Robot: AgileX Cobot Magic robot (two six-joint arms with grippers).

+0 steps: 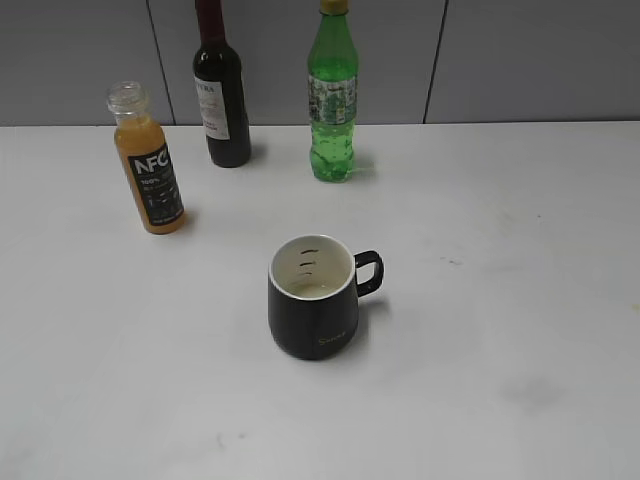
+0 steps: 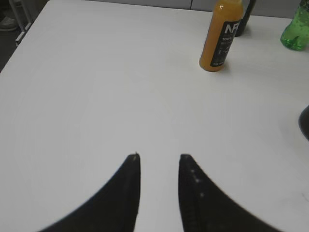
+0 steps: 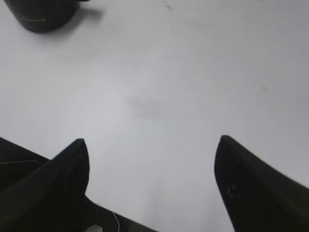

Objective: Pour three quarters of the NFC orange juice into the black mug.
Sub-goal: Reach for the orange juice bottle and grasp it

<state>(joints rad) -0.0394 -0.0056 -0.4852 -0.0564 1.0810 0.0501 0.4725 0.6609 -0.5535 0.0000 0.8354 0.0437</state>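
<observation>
A: Where does the NFC orange juice [image 1: 150, 165] stand?

B: Upright at the back left of the white surface [image 1: 500, 300], capless, filled with orange liquid almost to the neck, its black label facing the exterior camera. The left wrist view shows it too, ahead and to the right of the left gripper [image 2: 159, 157].

A: And the black mug [image 1: 312, 298]?

B: Near the middle of the surface, well in front of the bottles, handle pointing right. Its inside is white, with a few short dark marks on the wall and something pale at the bottom; I cannot tell what that is.

A: What else is around?

B: A dark wine bottle [image 1: 221, 100] stands behind and just right of the juice, apart from it. A green soda bottle [image 1: 332, 100] stands further right along the back row. Both are upright. Between the juice and the mug the surface is bare.

A: How are the fingers?

B: The left gripper's fingers [image 2: 128, 188] are a little apart, holding nothing, over bare surface. The right gripper [image 3: 150, 142] has its fingers [image 3: 67, 164] spread wide, also holding nothing, with the mug at the top left corner of its view, well away. Neither arm shows in the exterior view.
</observation>
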